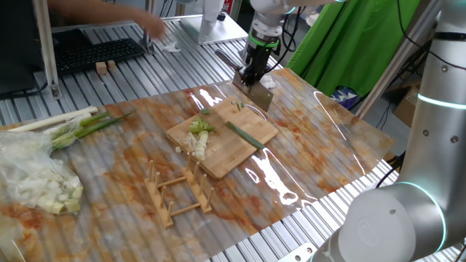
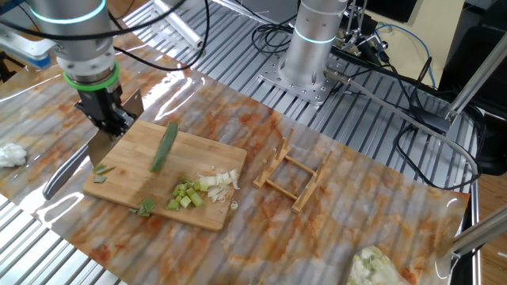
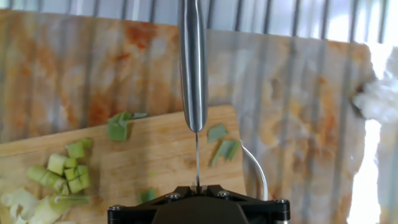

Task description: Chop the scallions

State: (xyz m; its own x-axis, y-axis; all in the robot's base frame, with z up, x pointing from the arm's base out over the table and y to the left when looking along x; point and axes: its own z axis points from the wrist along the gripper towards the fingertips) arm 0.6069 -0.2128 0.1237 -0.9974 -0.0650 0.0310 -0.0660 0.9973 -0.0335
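Note:
My gripper [image 1: 251, 74] is shut on a knife [image 1: 256, 94] and holds it upright at the far corner of the bamboo cutting board [image 1: 218, 156]. In the other fixed view the gripper [image 2: 107, 119] holds the knife [image 2: 101, 146] at the board's [image 2: 135, 178] left end. In the hand view the gripper [image 3: 197, 186] clamps the thin blade edge-on, and the steel handle [image 3: 193, 62] points away. A long green scallion leaf [image 1: 244, 135] [image 2: 164, 147] lies on the board. Chopped white and pale-green scallion bits [image 1: 198, 136] [image 2: 198, 190] [image 3: 62, 174] lie beside it.
A wooden rack [image 1: 178, 193] [image 2: 293, 170] stands by the board. A bundle of whole stalks [image 1: 73, 124] and a pale heap in clear plastic [image 1: 36, 178] lie at the left. A white wad [image 2: 9, 154] [image 3: 376, 99] lies near the knife. My own arm [image 1: 437, 109] stands at the right.

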